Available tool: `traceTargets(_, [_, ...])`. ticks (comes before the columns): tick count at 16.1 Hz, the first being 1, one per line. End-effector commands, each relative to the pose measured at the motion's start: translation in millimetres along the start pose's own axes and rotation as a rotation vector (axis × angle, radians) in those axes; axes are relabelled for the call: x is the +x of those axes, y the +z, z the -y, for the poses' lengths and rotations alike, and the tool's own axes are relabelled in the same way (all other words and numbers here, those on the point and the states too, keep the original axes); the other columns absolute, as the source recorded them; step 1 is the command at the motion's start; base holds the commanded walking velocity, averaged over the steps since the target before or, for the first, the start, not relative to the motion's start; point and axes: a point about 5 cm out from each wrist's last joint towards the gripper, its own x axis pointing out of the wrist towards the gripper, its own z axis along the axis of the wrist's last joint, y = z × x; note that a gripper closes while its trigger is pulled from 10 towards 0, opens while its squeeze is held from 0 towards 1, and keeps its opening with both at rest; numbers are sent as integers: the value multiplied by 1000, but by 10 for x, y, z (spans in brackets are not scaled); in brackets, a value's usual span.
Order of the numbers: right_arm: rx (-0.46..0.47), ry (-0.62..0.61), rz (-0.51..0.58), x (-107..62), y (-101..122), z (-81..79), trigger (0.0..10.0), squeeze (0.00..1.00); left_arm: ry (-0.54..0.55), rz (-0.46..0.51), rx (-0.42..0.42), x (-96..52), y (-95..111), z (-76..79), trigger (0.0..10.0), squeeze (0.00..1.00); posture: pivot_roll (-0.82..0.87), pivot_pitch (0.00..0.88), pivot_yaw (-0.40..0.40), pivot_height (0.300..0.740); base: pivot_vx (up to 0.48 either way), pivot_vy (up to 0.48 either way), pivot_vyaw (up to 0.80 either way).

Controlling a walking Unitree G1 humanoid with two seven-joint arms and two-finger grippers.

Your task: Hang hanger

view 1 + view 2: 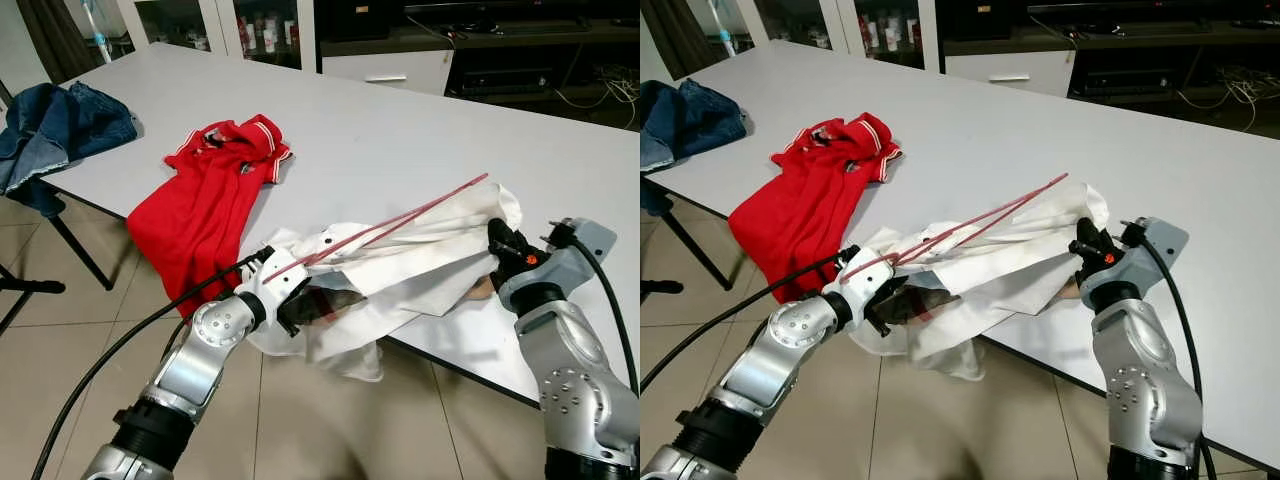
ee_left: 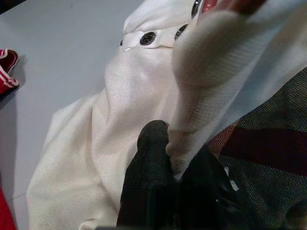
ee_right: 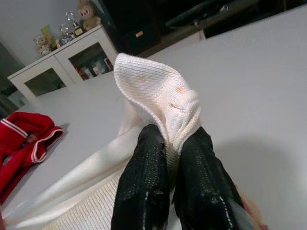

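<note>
My left pincer point(image 1: 300, 305) and right pincer point(image 1: 500, 243) each pinch the white shirt point(image 1: 400, 265); buttons point(image 2: 147, 38) show at my left wrist.

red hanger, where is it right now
The red hanger lies slanted across the white shirt at the table's near edge, between the left gripper and right gripper.

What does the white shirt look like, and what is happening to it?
The white shirt is a knitted polo with dark buttons, crumpled at the table's near edge, part hanging over it. A thin red hanger lies slanted across it. The left gripper pinches cloth near the buttons; the right gripper pinches a ribbed edge at the other end. A dark patterned lining shows inside.
</note>
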Motion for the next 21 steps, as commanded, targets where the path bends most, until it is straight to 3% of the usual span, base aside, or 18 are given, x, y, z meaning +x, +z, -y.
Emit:
traceTargets(1, [-71,-80,154,-14,290,107,10000,0,18,-213,-67,-123,-466,-51,10000,0,-35,85,60,740,0,0,0])
traceTargets(6, [-65,-32,443,-44,777,30,10000,0,-123,-286,-46,-174,-545,108,10000,0,-37,83,57,740,0,0,0])
traceTargets(7, [-107,5,485,-59,848,-33,10000,0,-126,-319,-51,-187,-590,123,10000,0,-38,83,57,740,0,0,0])
traceTargets(9, [-179,80,527,-91,911,-169,10000,0,-92,-386,-68,-205,-673,96,10000,0,-37,83,59,740,0,0,0])
traceTargets(10, [-189,85,528,-111,907,-187,10000,0,-23,-403,-89,-199,-697,26,10000,0,-37,83,59,740,0,0,0])
traceTargets(11, [-189,49,512,-127,871,-124,10000,0,34,-396,-122,-191,-688,-42,10000,0,-37,82,59,740,0,0,0])
traceTargets(14, [-192,-38,506,-192,824,24,10000,0,25,-439,-131,-230,-744,-83,10000,0,-42,84,65,740,0,0,0])
traceTargets(18, [-243,30,584,-243,977,-116,10000,0,-11,-510,-115,-271,-880,-56,10000,0,-48,87,74,740,0,0,0])
traceTargets(21, [-429,224,645,-323,1055,-467,10000,0,-85,-541,-59,-294,-932,6,10000,0,-47,88,76,740,0,0,0])
